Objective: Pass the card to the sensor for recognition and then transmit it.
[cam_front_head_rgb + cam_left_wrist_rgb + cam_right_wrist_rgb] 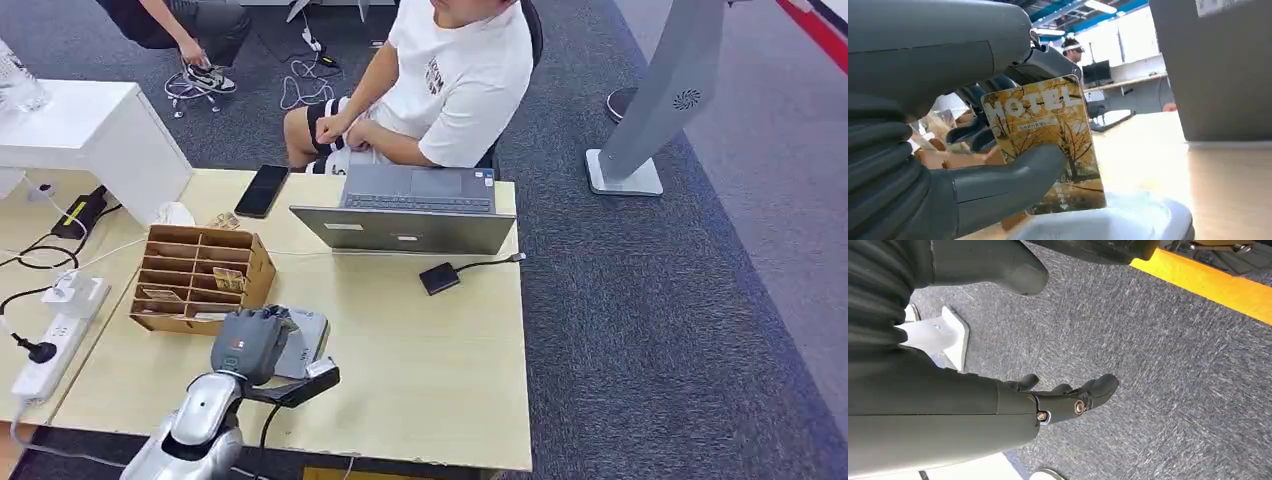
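L hand (973, 165) grips the card (1045, 135), a yellow "HOTEL" card w/ tree print, thumb across its face, held upright just above the white sensor (1128, 220). In head view the L hand (250, 345) is at 6 o'clock on the table (430, 370), sensor (305, 340) touching it at 3 o'clock, cardboard organizer (200, 275) at 11, laptop (410, 215) toward 1, person (450, 70) behind it. R hand (1063, 397) hangs over grey carpet (1173, 365), fingers apart, holding nothing.

The card (1045, 142) in my left hand (973, 165) is yellow, printed with autumn trees and "HOTEL", held upright between thumb and fingers just above the white sensor (1108, 225) on the table.
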You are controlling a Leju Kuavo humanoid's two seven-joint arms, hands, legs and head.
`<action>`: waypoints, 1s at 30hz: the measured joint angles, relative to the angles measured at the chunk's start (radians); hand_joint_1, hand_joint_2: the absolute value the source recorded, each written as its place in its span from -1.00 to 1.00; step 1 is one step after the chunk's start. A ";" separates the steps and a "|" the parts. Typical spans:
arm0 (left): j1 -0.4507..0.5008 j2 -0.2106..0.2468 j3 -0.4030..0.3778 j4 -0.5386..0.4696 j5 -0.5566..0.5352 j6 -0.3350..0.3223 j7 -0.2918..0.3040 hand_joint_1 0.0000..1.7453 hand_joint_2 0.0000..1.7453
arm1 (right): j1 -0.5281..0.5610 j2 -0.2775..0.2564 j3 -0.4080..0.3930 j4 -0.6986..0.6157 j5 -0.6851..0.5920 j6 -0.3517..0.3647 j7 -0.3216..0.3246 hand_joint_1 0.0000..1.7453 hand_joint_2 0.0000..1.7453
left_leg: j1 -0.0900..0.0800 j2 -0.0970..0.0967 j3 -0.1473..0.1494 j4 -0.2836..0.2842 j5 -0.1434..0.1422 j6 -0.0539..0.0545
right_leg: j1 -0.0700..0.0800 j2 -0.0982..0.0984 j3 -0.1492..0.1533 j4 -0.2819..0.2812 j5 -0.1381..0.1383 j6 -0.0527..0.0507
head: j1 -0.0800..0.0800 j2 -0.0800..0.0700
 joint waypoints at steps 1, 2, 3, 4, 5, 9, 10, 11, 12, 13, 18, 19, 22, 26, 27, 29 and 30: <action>-0.007 0.002 0.000 -0.027 0.001 0.007 0.000 1.00 1.00 | 0.000 0.000 0.000 0.000 0.000 0.000 0.000 -1.00 1.00 | 0.000 0.000 -0.001 0.000 0.000 0.000 | 0.000 0.000 -0.001 0.000 0.000 0.000 | 0.000 0.000; -0.023 0.008 0.000 -0.050 0.007 0.014 -0.001 1.00 1.00 | 0.000 0.000 0.000 0.000 0.003 0.000 0.000 -1.00 1.00 | 0.000 -0.001 -0.002 0.000 0.001 0.001 | 0.000 -0.001 -0.001 0.000 0.000 0.000 | 0.000 0.000; -0.042 0.012 0.000 -0.068 0.011 0.016 -0.001 1.00 1.00 | 0.000 0.000 0.000 0.000 0.003 0.001 0.000 -1.00 1.00 | 0.000 -0.001 -0.002 0.000 0.001 0.001 | 0.000 -0.001 -0.001 0.000 0.001 0.000 | 0.000 0.000; -0.063 0.021 0.000 -0.091 0.016 0.014 -0.001 1.00 1.00 | 0.000 0.000 -0.001 0.000 0.003 0.002 0.000 -1.00 1.00 | 0.000 -0.001 -0.001 0.000 0.001 0.000 | 0.000 -0.001 -0.001 0.000 0.001 0.000 | 0.000 0.000; -0.089 0.029 0.000 -0.107 0.015 0.014 0.000 1.00 1.00 | 0.000 0.000 -0.001 0.000 0.008 0.003 0.000 -1.00 1.00 | 0.000 -0.001 -0.002 0.000 0.001 0.000 | 0.000 -0.001 -0.001 0.000 0.001 0.000 | 0.000 0.000; -0.221 0.065 0.000 -0.135 -0.011 0.025 0.011 1.00 1.00 | -0.001 0.000 -0.001 0.000 0.023 0.009 -0.001 -1.00 1.00 | 0.001 -0.001 -0.003 0.000 0.003 -0.001 | 0.002 -0.002 -0.002 0.000 0.003 -0.001 | 0.000 0.000; -0.267 0.079 0.000 -0.135 -0.016 0.019 0.011 1.00 1.00 | -0.002 0.000 -0.001 0.000 0.028 0.012 -0.001 -1.00 1.00 | 0.001 -0.002 -0.003 0.000 0.003 -0.002 | 0.002 -0.002 -0.002 0.000 0.003 -0.002 | 0.000 0.000; -0.307 0.090 0.000 -0.132 -0.019 0.013 0.010 1.00 1.00 | -0.003 0.000 -0.002 0.000 0.033 0.015 -0.001 -1.00 1.00 | 0.001 -0.002 -0.003 0.000 0.003 -0.002 | 0.002 -0.002 -0.002 0.000 0.004 -0.002 | 0.000 0.000; -0.341 0.100 0.001 -0.128 -0.021 0.008 0.010 1.00 1.00 | -0.003 0.000 -0.002 0.000 0.033 0.017 0.000 -1.00 1.00 | 0.001 -0.001 -0.003 0.000 0.003 -0.002 | 0.002 -0.001 -0.002 0.000 0.004 -0.002 | 0.000 0.000; -0.374 0.106 0.001 -0.118 -0.025 0.003 0.010 1.00 1.00 | -0.003 0.000 -0.002 0.000 0.034 0.019 0.002 -1.00 1.00 | 0.001 -0.001 -0.003 0.000 0.003 -0.002 | 0.002 -0.001 -0.002 0.001 0.004 -0.002 | 0.000 0.000; -0.479 0.118 0.001 -0.031 -0.059 0.020 0.038 1.00 1.00 | -0.003 0.000 -0.003 0.000 0.042 0.033 0.024 -1.00 1.00 | 0.001 -0.001 -0.003 0.000 0.004 -0.002 | 0.002 -0.001 -0.003 0.001 0.004 -0.002 | 0.000 0.000; -0.502 0.118 0.001 0.001 -0.067 0.024 0.045 1.00 1.00 | -0.003 0.000 -0.003 0.000 0.044 0.038 0.032 -1.00 1.00 | 0.001 -0.001 -0.003 0.000 0.004 -0.002 | 0.002 -0.001 -0.003 0.001 0.004 -0.002 | 0.000 0.000; -0.560 0.118 0.001 0.104 -0.076 0.047 0.061 1.00 1.00 | -0.004 -0.003 -0.003 0.000 0.051 0.048 0.045 -1.00 1.00 | 0.001 0.000 -0.003 0.000 0.004 -0.002 | 0.002 0.000 -0.003 0.001 0.004 -0.002 | 0.000 0.000; -0.593 0.118 0.000 0.194 -0.071 0.067 0.061 1.00 1.00 | -0.004 -0.010 -0.003 0.000 0.051 0.063 0.064 -1.00 1.00 | 0.001 0.000 -0.003 0.000 0.004 -0.002 | 0.002 0.000 -0.003 0.001 0.004 -0.002 | 0.000 0.000; -0.597 0.118 0.001 0.207 -0.071 0.070 0.061 1.00 1.00 | -0.004 -0.010 -0.003 0.000 0.051 0.066 0.071 -1.00 1.00 | 0.001 0.000 -0.003 0.000 0.004 -0.002 | 0.002 0.000 -0.003 0.001 0.004 -0.002 | 0.000 0.000; -0.604 0.117 0.001 0.233 -0.071 0.075 0.061 1.00 1.00 | -0.004 -0.013 -0.003 0.000 0.051 0.070 0.075 -1.00 1.00 | 0.001 0.000 -0.003 0.000 0.004 -0.002 | 0.002 0.000 -0.003 0.001 0.004 -0.002 | 0.000 0.000; -0.607 0.117 0.001 0.242 -0.071 0.076 0.061 1.00 1.00 | -0.004 -0.013 -0.003 0.000 0.051 0.072 0.077 -1.00 1.00 | 0.001 0.000 -0.003 0.000 0.004 -0.002 | 0.002 0.000 -0.003 0.001 0.004 -0.002 | 0.000 0.000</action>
